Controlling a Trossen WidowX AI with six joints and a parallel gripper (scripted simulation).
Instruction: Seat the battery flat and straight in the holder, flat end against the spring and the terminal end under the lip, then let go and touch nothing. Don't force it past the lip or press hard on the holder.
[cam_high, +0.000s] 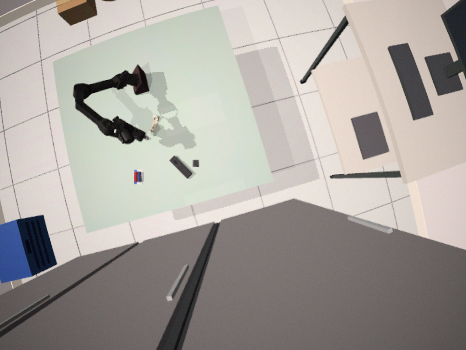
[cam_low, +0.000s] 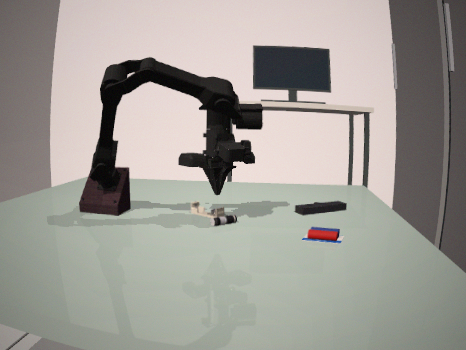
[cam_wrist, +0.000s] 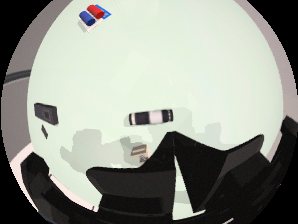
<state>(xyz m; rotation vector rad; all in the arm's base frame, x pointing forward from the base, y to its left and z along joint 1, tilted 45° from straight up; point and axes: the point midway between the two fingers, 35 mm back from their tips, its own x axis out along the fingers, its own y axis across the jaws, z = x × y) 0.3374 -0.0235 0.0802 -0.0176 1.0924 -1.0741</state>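
The battery (cam_low: 223, 220) (cam_wrist: 151, 117), black with a pale band, lies on its side on the pale green table top, outside the holder. The holder (cam_high: 154, 125) (cam_low: 202, 213) (cam_wrist: 139, 151) is a small beige cradle with raised ends; the battery lies just beside it. In the wrist view part of the holder is hidden by a finger. My gripper (cam_low: 217, 193) (cam_wrist: 170, 135) is shut with nothing between its fingertips. It hangs above the battery and holder, pointing down. In the top view the arm hides most of the battery.
A long dark block (cam_high: 181, 167) (cam_low: 320, 207) (cam_wrist: 46, 113) lies farther off, with a small dark square piece (cam_high: 195, 163) (cam_wrist: 44, 131) beside it. A red cylinder (cam_low: 323, 234) (cam_wrist: 95, 11) and a blue cylinder (cam_wrist: 87, 19) lie side by side on a white and blue base.
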